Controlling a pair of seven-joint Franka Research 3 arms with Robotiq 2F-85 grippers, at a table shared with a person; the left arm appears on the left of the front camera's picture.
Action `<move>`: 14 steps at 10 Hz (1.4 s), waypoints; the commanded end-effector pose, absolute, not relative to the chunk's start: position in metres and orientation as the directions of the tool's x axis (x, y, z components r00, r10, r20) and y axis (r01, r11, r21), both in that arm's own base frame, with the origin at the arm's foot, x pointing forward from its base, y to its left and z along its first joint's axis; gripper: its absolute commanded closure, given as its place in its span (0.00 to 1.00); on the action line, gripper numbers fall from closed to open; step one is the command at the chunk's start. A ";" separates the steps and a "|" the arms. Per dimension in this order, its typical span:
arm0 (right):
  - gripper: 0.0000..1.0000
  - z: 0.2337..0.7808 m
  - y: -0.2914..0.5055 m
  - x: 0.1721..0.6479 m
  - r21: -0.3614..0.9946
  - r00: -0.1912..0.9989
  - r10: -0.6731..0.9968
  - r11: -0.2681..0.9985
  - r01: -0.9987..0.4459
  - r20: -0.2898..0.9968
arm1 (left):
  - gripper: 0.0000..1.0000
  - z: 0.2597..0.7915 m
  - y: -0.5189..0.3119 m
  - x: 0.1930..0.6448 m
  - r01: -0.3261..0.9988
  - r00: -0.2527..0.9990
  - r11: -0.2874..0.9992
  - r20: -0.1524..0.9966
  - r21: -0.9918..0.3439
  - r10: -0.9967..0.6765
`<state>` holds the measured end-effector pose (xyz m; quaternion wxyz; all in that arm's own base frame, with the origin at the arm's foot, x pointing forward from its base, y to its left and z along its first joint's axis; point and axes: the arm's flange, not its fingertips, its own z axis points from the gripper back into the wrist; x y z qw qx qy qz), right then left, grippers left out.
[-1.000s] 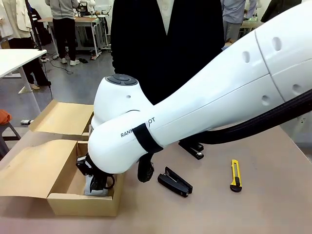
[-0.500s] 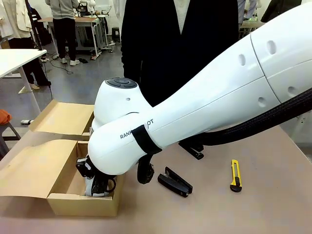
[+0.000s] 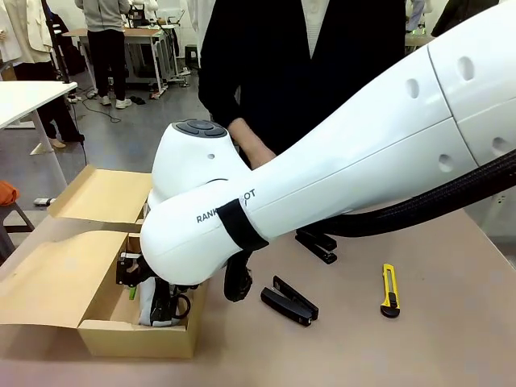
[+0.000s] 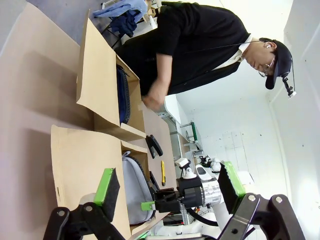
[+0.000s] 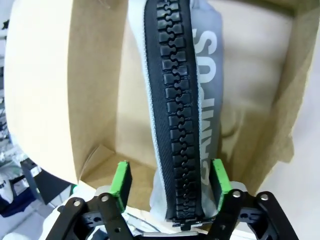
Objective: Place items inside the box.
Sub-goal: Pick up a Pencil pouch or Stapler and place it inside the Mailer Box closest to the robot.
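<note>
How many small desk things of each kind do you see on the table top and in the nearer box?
Black staplers: 2
Yellow utility knife: 1
Grey pencil pouch, in the nearer box: 1
Total: 4 in view

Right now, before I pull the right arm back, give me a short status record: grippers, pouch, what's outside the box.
right gripper: open, pads either side of the pouch
pouch: lying inside the box
left gripper: open, empty
on the table, not boxed: near stapler, far stapler, yellow knife
</note>
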<state>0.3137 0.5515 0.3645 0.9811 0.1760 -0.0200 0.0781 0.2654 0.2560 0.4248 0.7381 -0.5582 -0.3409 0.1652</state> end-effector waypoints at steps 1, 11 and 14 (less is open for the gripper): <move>0.00 0.367 0.545 0.309 0.353 0.985 0.161 0.919 -0.173 0.062 | 0.00 0.425 0.256 0.266 0.164 0.702 0.320 0.338 -0.933 0.627; 0.00 0.462 0.478 0.305 0.352 0.925 0.364 0.856 -0.379 0.111 | 0.00 0.425 0.256 0.266 0.164 0.702 0.320 0.338 -0.933 0.627; 0.00 0.470 0.453 0.305 0.369 0.921 0.378 0.847 -0.384 0.091 | 0.00 0.425 0.256 0.266 0.164 0.702 0.320 0.338 -0.933 0.627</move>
